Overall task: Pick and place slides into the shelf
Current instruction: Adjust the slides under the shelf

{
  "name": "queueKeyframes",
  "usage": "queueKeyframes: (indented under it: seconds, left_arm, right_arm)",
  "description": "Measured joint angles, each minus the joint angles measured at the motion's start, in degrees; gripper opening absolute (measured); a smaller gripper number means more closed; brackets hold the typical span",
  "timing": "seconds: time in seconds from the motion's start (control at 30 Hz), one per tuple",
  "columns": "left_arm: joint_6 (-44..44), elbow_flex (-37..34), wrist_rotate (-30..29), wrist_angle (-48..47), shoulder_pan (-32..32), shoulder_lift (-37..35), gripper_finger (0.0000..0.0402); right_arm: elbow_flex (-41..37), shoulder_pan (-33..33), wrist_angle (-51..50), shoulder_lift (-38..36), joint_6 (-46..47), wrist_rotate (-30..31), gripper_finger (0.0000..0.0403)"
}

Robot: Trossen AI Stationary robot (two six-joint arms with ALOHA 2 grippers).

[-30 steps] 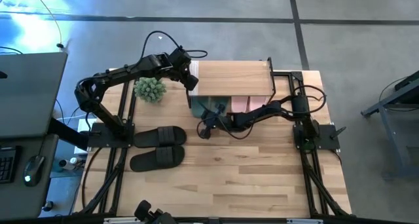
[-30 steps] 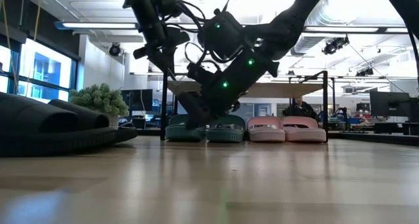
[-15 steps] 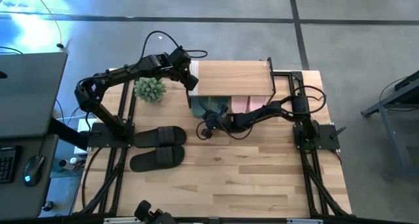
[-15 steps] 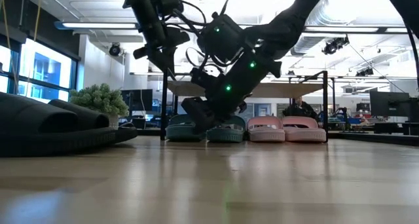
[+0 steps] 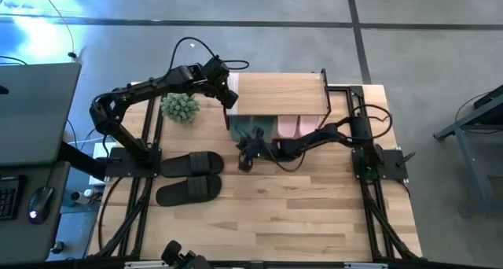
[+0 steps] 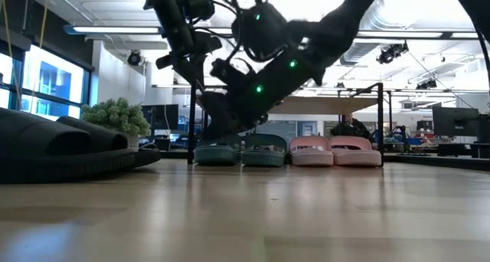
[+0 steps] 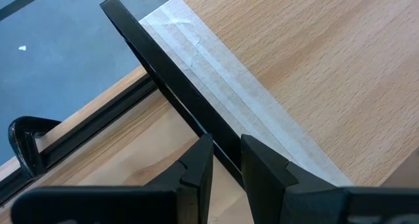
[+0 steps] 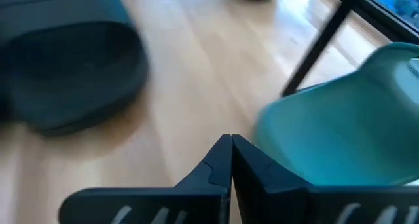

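**Status: two pairs shelved, black pair outstanding**

Since a second ago, the right gripper [image 5: 245,152] has lifted and drawn back from the green slides [image 6: 240,152]; in the low view it was down at the sandals and now hangs above and in front of them. Nothing else on the table has shifted.

Right gripper: the right wrist view shows its two fingers pressed together with nothing between them. It is empty, just in front of the shelf [image 5: 279,93], on the green pair's side.

Left gripper [image 5: 228,93]: positioned at the shelf's left edge. The left wrist view shows its fingers [image 7: 196,168] set on either side of the black metal frame bar [image 7: 167,86], apparently clamping it to steady the shelf.

Completed, as far as can be seen:
- Green slides sit side by side under the plank top, at the left of the shelf.
- Pink slides [image 6: 334,150] sit side by side just to their right, also under the plank.

Remaining:
- Black slides [image 5: 189,175] lie on the table in front of the left arm's base, well apart from the shelf, untouched.
- Judged from this layout, roughly two thirds of the task is done; one pair is left to pick and place.

A small potted plant [image 5: 180,106] stands beside the shelf's left end.
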Motion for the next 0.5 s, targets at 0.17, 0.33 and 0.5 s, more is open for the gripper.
queueKeyframes:
  seconds: [0.17,0.33,0.5]
  left_arm:
    - [-0.4,0.0,0.0,0.1,0.0,0.0,0.0067]
    - [-0.8,0.0,0.0,0.3,0.0,0.0,0.0067]
    - [-0.8,0.0,0.3,1.4,0.0,0.0,0.0067]
  right_arm:
    - [0.0,-2.5,0.1,0.0,0.3,-4.4,0.0]
    - [0.1,-2.0,1.9,0.0,-0.6,-6.1,0.0]
    - [0.1,-2.2,2.9,0.0,-1.1,-6.3,0.0]
